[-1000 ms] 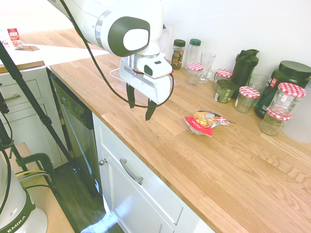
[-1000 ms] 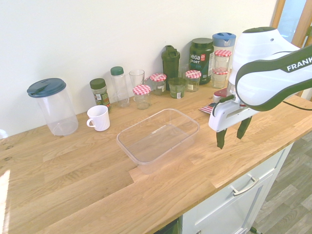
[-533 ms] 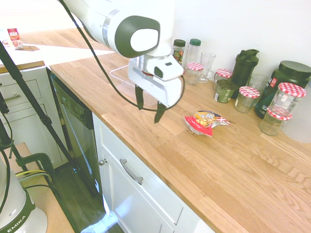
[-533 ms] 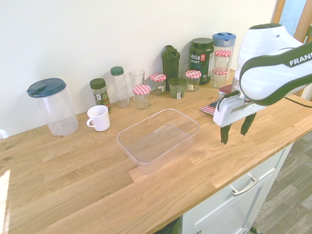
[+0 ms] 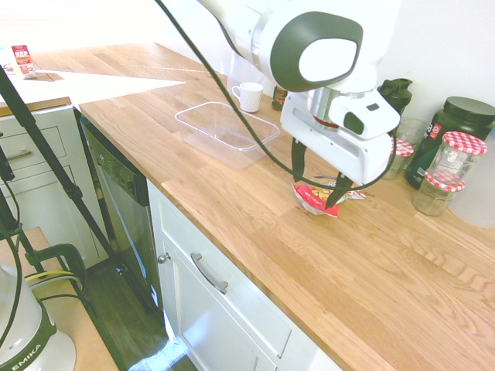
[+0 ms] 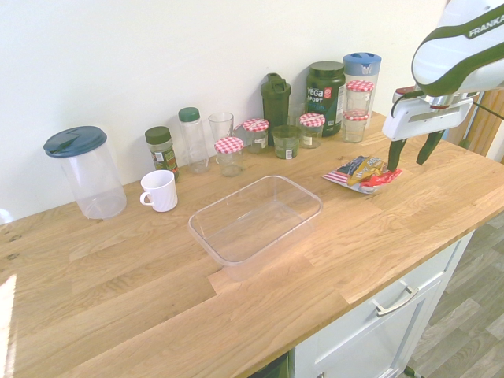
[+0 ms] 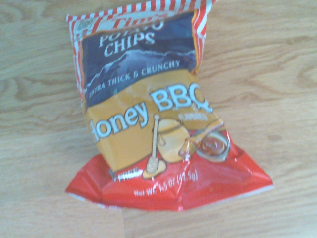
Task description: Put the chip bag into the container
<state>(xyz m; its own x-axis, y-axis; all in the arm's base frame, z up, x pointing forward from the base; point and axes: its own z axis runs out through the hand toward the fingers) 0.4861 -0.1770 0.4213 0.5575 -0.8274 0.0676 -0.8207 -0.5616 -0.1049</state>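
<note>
Chip bag (image 7: 143, 114) seen lying on counter (image 6: 331, 268), near tub (image 6: 295, 177). Pincer (image 5: 319, 184) spread wide, nothing gripped. Judged: pincer should be centred over the bag's crumpled middle, lowered, then closed gently to spare the contents. Honey BBQ print made legible by wrist view; gap between bag and tub shown only by exterior views.

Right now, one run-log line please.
hand: open, above chip bag | chip bag: on counter, outside container | grasp: not yet made
</note>
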